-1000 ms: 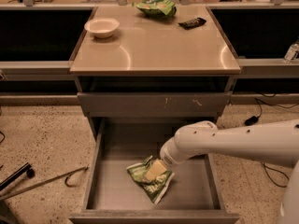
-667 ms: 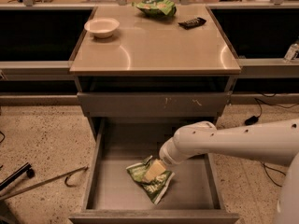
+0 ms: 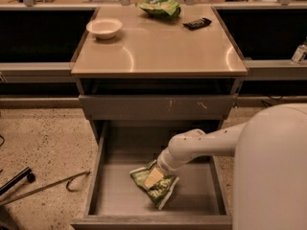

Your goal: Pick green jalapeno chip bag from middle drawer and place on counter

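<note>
The green jalapeno chip bag (image 3: 164, 189) lies crumpled on the bare bottom of the open middle drawer (image 3: 120, 195), near its centre. My gripper (image 3: 154, 177) is down inside the drawer, right on top of the bag, at the end of my white arm (image 3: 201, 145), which reaches in from the right. The gripper's tip covers the bag's middle. The counter (image 3: 158, 51) is the glossy tan top above the drawer cabinet.
On the counter stand a white bowl (image 3: 104, 28) at the back left, a lighter green bag (image 3: 159, 7) at the back, and a black flat object (image 3: 197, 23). A closed drawer front (image 3: 158, 107) with scratch marks overhangs the open drawer. A metal rod (image 3: 43, 188) lies on the floor at the left.
The gripper stays on the bag in the drawer. The near part of my arm now fills more of the right side of the view.
</note>
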{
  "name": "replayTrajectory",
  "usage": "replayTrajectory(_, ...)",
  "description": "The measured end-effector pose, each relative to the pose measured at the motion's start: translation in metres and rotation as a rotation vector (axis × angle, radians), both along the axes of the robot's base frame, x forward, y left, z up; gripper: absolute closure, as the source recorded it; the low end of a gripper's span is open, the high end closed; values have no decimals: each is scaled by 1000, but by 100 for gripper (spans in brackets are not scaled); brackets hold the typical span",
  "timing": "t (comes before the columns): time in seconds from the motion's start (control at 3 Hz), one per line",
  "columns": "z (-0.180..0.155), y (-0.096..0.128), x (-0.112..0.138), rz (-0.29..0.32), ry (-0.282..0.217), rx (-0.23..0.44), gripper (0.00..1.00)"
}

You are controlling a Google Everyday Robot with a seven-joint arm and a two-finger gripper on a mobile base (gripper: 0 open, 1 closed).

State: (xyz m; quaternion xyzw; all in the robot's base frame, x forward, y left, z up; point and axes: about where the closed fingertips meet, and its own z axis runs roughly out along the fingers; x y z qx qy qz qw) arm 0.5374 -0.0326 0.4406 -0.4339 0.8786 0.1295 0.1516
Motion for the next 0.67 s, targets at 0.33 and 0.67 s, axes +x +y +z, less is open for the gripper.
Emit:
replayTrajectory(0.33,-32,-3,0,6,38,-45,0)
replayTrajectory(0.67,-32,-3,0,6,39,-44,0)
